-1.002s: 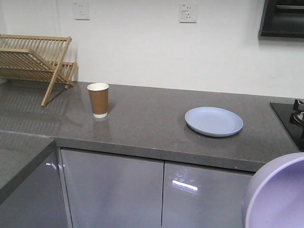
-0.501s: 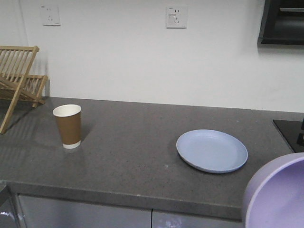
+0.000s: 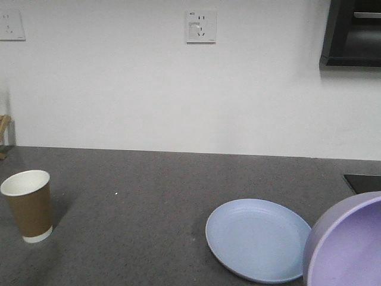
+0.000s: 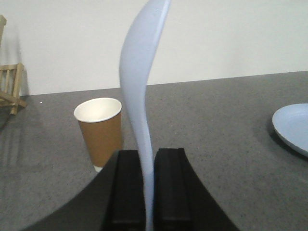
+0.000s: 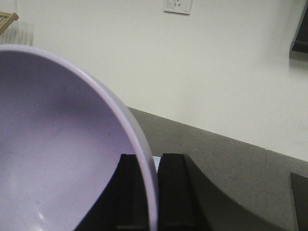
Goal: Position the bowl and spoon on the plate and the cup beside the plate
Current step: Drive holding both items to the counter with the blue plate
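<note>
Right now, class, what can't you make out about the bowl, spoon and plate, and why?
Bowl: front view, cut by right and bottom edges.
Spoon: left wrist view, upper end cut by top edge, lower end hidden in left gripper.
Plate: front view, right rim behind bowl.

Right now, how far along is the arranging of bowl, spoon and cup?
Nothing placed yet: the plate lies bare. In hand: the right gripper clamps the bowl by its rim, the left gripper holds the spoon. Remaining: both onto the plate, the cup moved beside it.
</note>
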Available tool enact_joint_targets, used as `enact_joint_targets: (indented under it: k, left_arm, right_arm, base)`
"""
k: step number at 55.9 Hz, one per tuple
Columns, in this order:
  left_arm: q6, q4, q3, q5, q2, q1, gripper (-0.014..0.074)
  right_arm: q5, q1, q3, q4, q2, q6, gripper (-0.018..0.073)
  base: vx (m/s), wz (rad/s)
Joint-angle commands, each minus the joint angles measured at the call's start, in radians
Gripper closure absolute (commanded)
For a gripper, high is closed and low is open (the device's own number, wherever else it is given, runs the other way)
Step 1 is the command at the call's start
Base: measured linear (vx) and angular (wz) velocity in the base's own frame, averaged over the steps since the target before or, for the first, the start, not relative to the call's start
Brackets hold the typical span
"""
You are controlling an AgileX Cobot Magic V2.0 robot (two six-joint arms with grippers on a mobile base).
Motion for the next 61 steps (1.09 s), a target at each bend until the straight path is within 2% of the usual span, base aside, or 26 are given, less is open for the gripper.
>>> enact_joint_targets:
  k: [1,26,55,61]
  left_arm:
    - [0.0,-0.006,-0.029,-0.09,0.006,-0.007,0.0603]
    - [0.0,-0.006,-0.029,-0.09,0.006,-0.007,0.0603]
    - [0.0,-0.006,-0.029,-0.09,0.006,-0.007,0.0603]
    - [0.0,-0.006,-0.029,-0.09,0.006,-0.007,0.0603]
  right_arm:
    - [-0.064,0.001,-0.029,0.034,0.008,-0.008,0.0568]
    - [-0.06,0.001,-0.029,0.034,0.008,-0.008,0.0568]
    - [-0.058,0.002,-0.029,0.034,0.008,-0.007,0.0568]
    - [-0.062,0.002,-0.029,0.075,0.009,-0.007,0.0568]
  base:
    - [0.34,-0.17]
    - [0.26,-0.15]
    - [0.04,0.0]
    - [0.0,0.0]
